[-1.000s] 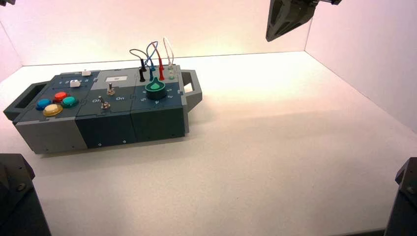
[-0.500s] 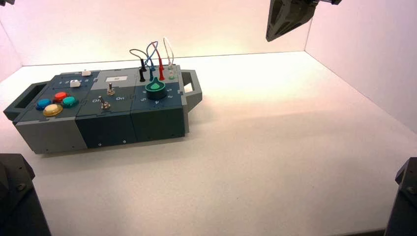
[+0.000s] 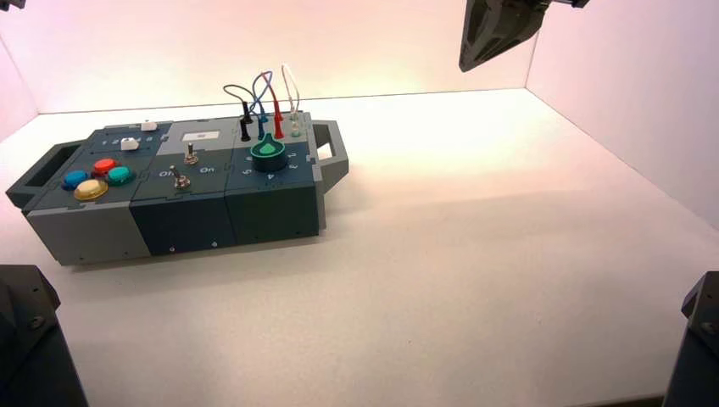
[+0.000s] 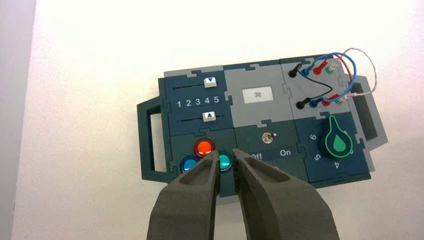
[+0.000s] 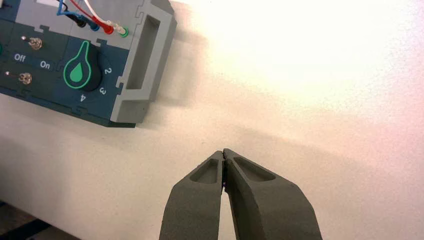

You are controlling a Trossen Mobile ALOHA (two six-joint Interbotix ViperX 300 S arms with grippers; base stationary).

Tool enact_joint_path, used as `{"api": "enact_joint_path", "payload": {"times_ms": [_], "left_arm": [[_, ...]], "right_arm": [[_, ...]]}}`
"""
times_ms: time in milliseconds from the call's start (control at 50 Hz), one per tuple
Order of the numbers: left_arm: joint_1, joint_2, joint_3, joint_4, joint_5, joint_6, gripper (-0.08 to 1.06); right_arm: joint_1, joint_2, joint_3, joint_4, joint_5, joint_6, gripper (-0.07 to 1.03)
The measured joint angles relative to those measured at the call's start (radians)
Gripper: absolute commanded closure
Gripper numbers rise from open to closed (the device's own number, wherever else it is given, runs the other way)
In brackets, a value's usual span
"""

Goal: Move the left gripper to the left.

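My left gripper (image 4: 226,154) hangs high above the box (image 3: 186,212), its two tapered fingers a narrow gap apart with nothing between them. In the left wrist view its tips line up over the teal button (image 4: 223,161), next to the red button (image 4: 204,147) and the blue button (image 4: 188,164). In the high view only a dark sliver of the left arm (image 3: 8,4) shows at the top left corner. My right gripper (image 5: 223,151) is shut, tips touching, raised over bare table to the right of the box, and shows as a dark wedge (image 3: 465,61).
The box lies at the table's left and carries two white sliders (image 4: 210,81), a display reading 32 (image 4: 258,94), a toggle switch (image 4: 269,137), a green knob (image 4: 338,142) and looped wires (image 3: 263,89). White walls enclose the table. Black arm bases (image 3: 30,339) stand at the front corners.
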Motion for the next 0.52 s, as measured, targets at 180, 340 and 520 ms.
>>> {"api": "enact_joint_path", "payload": {"times_ms": [180,340,520], "left_arm": [[0.0,0.0,0.0,-0.002,0.0,-0.002,0.82],[0.002,0.002,0.0,0.0,-0.002,-0.002,0.82],[0.0,0.0,0.0,0.0,-0.002,-0.002,0.82]], "right_arm": [[0.0,0.0,0.0,-0.002,0.0,0.0,0.99],[0.0,0.0,0.0,-0.002,0.0,0.0,0.99],[0.0,0.0,0.0,-0.003,0.0,0.0,0.99]]}}
